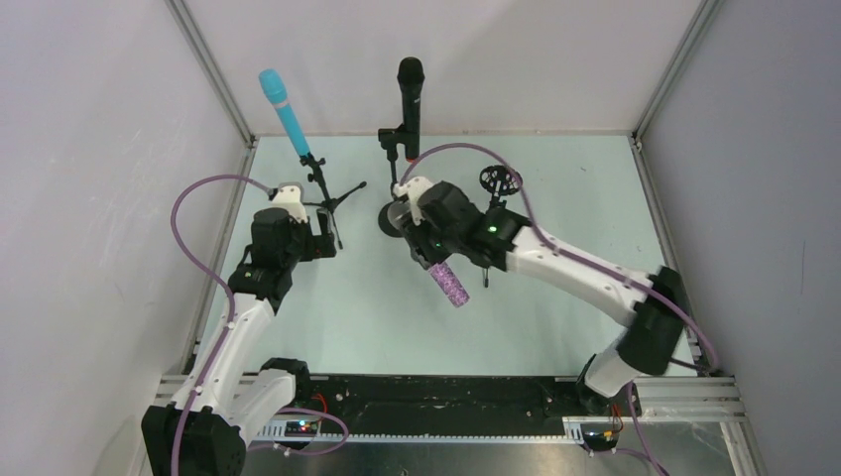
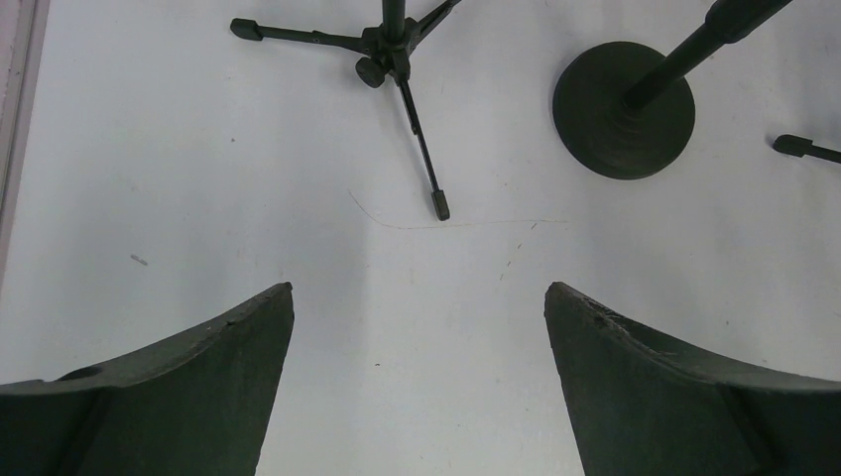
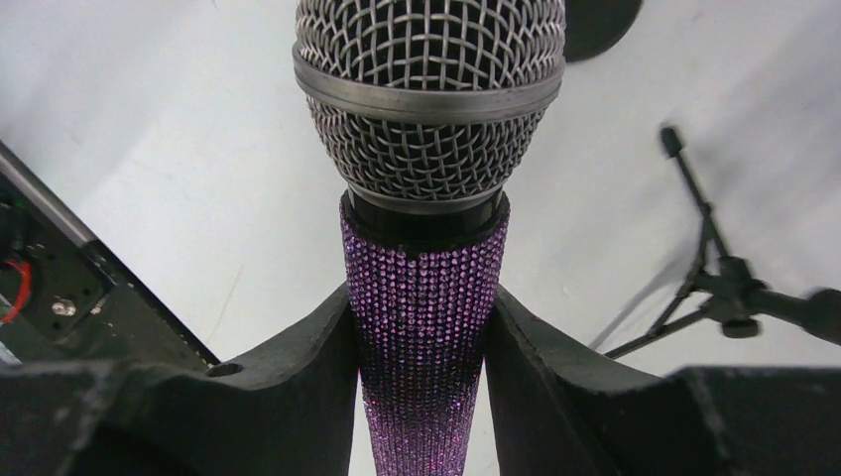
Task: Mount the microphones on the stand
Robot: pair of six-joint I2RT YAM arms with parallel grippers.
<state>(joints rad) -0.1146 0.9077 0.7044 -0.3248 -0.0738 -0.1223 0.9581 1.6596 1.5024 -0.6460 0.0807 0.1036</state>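
Purple glitter microphone (image 3: 428,99) in right tool (image 3: 421,297); left tool (image 2: 419,288) agape.

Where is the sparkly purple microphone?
The purple microphone is in the right gripper, near the middle of the top view, beside the round-base stand holding the black microphone.

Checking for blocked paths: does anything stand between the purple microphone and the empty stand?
Nothing visible does. The right claw holds the purple microphone near the empty stand; the round base sits aside.
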